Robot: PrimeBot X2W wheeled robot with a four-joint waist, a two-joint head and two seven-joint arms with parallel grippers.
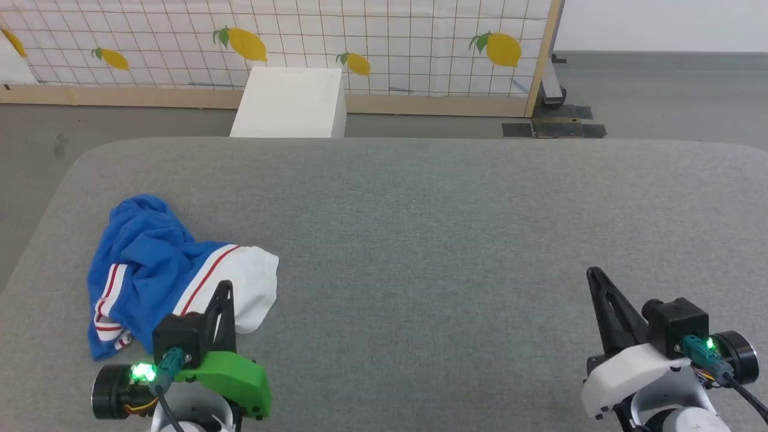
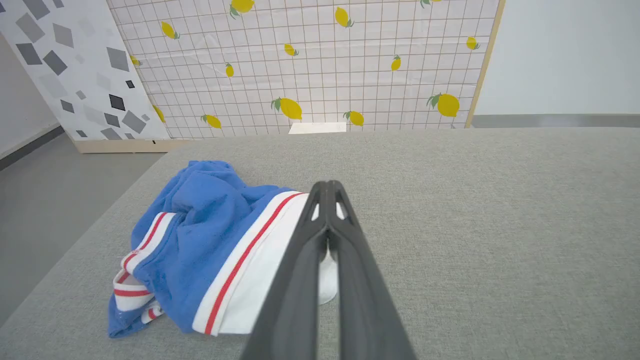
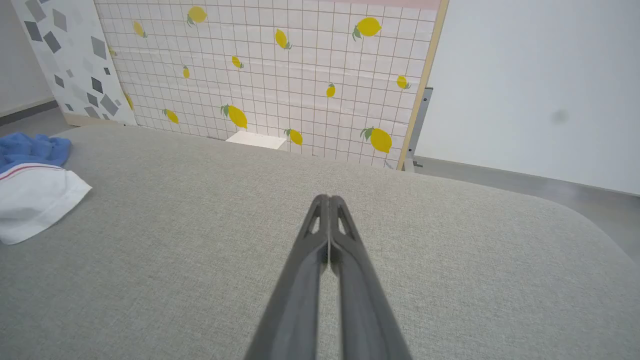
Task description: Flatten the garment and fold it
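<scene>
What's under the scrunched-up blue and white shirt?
The shirt lies bunched on the grey cloth-covered surface, which shows around it. Its own folds hide the part beneath, so anything tucked underneath cannot be seen.

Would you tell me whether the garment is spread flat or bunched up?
Bunched up: the garment lies in a crumpled heap on the grey surface, blue cloth mounded in folds.

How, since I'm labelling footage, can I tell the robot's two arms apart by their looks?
The left hand is backed by a bright green shell, the right hand by a white shell. Otherwise they match: two long black tapering fingers with triangular cut-outs near the tips, a black block behind them, and a teal plug with a dark cable beside a green light.
</scene>
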